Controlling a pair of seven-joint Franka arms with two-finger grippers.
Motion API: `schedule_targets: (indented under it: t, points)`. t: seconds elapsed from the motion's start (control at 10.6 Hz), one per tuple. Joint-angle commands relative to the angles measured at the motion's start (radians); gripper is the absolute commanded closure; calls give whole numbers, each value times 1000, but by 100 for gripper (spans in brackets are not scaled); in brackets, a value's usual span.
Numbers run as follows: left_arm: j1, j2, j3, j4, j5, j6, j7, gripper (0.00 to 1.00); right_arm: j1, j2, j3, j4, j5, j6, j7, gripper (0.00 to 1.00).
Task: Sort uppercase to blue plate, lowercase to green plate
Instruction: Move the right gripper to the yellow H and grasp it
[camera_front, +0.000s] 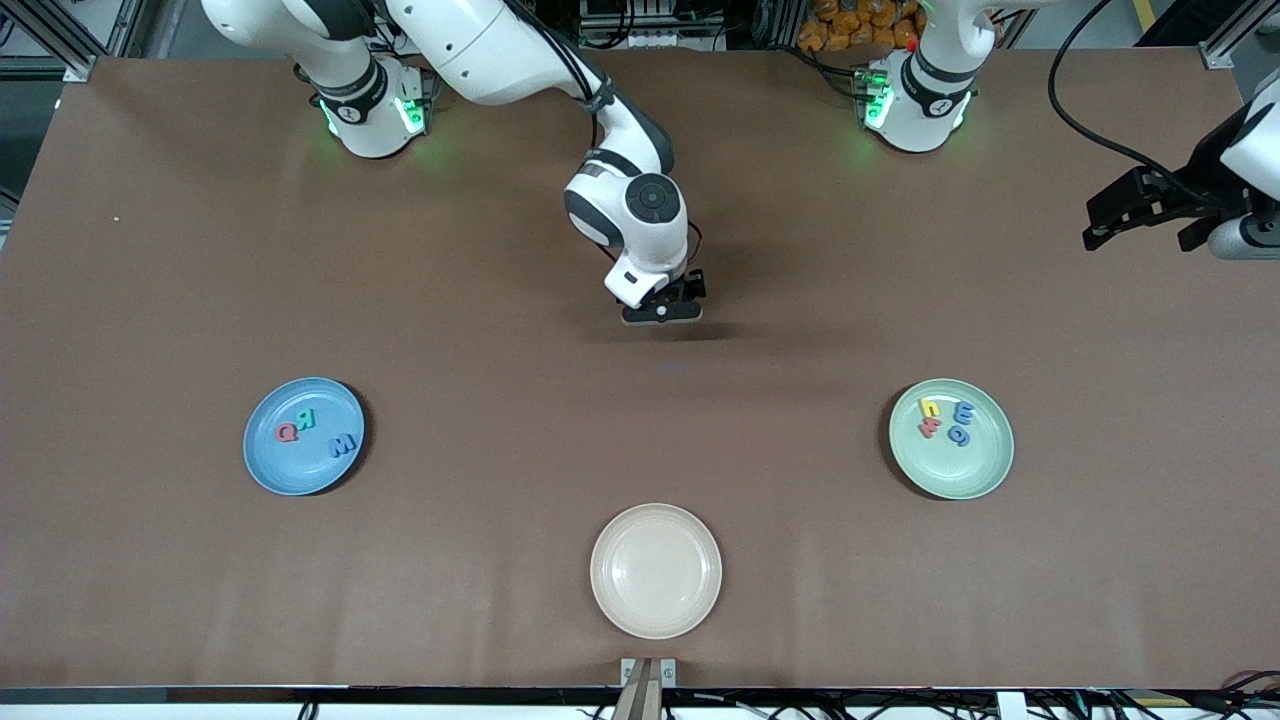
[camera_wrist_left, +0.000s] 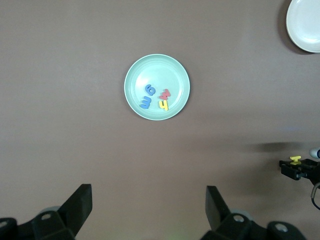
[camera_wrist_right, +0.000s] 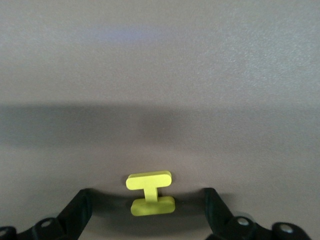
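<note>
counter (camera_front: 500, 300): matt brown, cloth-like, smooth under my jaws
yellow H (camera_wrist_right: 150, 194): soft matt foam
blue plate (camera_front: 262, 462): smooth, slight sheen
green plate (camera_front: 975, 480): same smooth finish
my arms: glossy white plastic shells, matt black fingers (camera_wrist_right: 80, 210)

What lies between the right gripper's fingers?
The yellow H, lying on the table between the open right gripper's fingers, ungripped; the right wrist view shows it.

1. Green plate (camera_wrist_left: 157, 62) on brown table (camera_wrist_left: 75, 140), holding blue e (camera_wrist_left: 145, 103), blue g-like letter (camera_wrist_left: 150, 89), red k-like letter, yellow h (camera_wrist_left: 163, 105).
2. Cream plate (camera_wrist_left: 305, 27) cut off at the frame corner.
3. Left gripper (camera_wrist_left: 149, 212) fingers spread wide, nothing between.
4. Right gripper (camera_wrist_left: 299, 169) well apart from the green plate, yellow H (camera_wrist_left: 295, 159) showing at it.
</note>
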Motion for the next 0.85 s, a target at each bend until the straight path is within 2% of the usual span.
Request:
schedule_targets:
  t: [0.0,0.09,0.19,0.28,0.38,0.75]
  points:
    - [8,-12,-5,-5,25,-11,-13,0,6,16,2,26,-14,-5,25,0]
    - [8,-12,-7,-7,25,-11,-13,0,6,14,2,26,-14,-5,25,6]
    - [10,-12,-7,-8,25,-12,-13,0,6,14,2,28,-8,-5,25,51]
    - [11,-11,-7,-10,25,-12,-13,0,6,14,2,28,-1,-5,25,86]
    - [11,-11,-7,-8,25,-12,-13,0,8,14,2,29,-1,-7,27,100]
    - [10,-9,-7,-10,25,-12,-11,0,6,5,-1,29,-18,-15,19,100]
